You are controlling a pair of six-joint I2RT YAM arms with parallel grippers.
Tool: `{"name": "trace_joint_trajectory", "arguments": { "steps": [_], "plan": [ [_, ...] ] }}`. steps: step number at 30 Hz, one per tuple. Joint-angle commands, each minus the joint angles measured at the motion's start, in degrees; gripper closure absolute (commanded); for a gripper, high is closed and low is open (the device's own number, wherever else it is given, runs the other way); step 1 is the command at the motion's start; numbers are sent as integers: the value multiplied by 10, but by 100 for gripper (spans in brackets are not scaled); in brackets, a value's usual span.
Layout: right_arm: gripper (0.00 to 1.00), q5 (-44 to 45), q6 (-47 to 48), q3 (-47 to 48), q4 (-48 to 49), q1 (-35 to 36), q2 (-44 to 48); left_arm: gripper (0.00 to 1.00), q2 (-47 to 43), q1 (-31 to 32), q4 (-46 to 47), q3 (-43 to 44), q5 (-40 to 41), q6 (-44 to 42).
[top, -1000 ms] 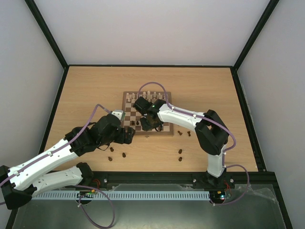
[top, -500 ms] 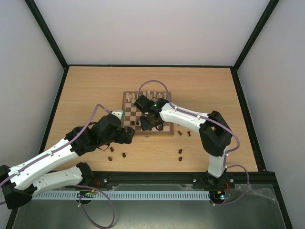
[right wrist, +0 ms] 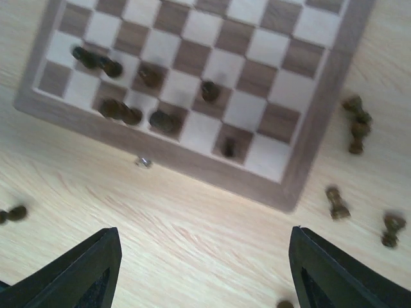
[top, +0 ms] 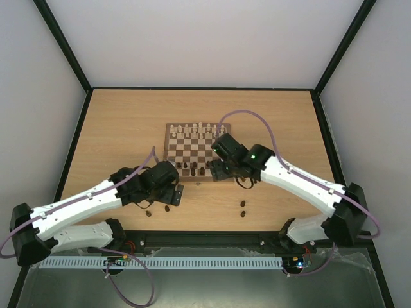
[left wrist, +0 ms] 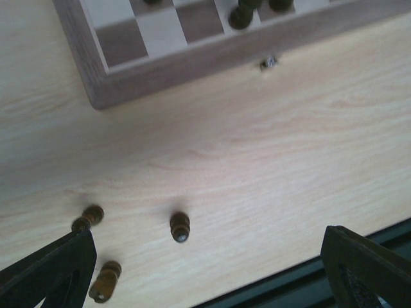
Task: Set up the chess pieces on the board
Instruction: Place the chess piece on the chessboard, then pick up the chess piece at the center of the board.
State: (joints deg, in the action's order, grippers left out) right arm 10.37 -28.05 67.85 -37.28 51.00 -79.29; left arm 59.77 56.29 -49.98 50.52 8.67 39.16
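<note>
The board (top: 169, 149) lies mid-table, and several dark chess pieces (right wrist: 164, 120) stand on its near rows. More dark pieces lie loose on the table: three by my left gripper (left wrist: 180, 226) and several right of the board (right wrist: 356, 122). My left gripper (top: 174, 194) hovers open over the table just in front of the board's near left corner (left wrist: 96, 96), and one loose piece lies ahead of its fingers (left wrist: 54, 269). My right gripper (top: 220, 171) is open over the board's near edge (right wrist: 192, 168), with only bare table between its fingers (right wrist: 87, 273).
Pale chessmen (top: 192, 130) line the board's far row. A tiny shiny bit (right wrist: 142, 162) lies just in front of the board. Two more dark pieces (top: 244, 208) sit near the table's black front rail (top: 212, 236). Grey walls enclose the table.
My right gripper has opened and drawn back from the board's squares to its near edge, its elbow swinging right. My left gripper has moved nearer, toward the loose pieces.
</note>
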Motion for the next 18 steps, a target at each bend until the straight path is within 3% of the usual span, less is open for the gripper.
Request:
{"name": "trace_joint_trajectory", "arguments": {
  "steps": [1, 9, 16, 18],
  "plan": [
    [27, 19, -24, -67, -43, -1, 50, 1, 28, 40, -48, -4, -5, 40],
    [27, 24, -43, -133, -47, -1, 111, 1, 106, 105, -44, -22, 3, 93],
    [27, 8, -45, -150, -39, -1, 146, 1, 145, 109, -15, -43, 10, 110],
    [27, 4, -42, -150, -39, -1, 150, 8, 160, 109, -7, -50, 10, 111]
  ]
}}
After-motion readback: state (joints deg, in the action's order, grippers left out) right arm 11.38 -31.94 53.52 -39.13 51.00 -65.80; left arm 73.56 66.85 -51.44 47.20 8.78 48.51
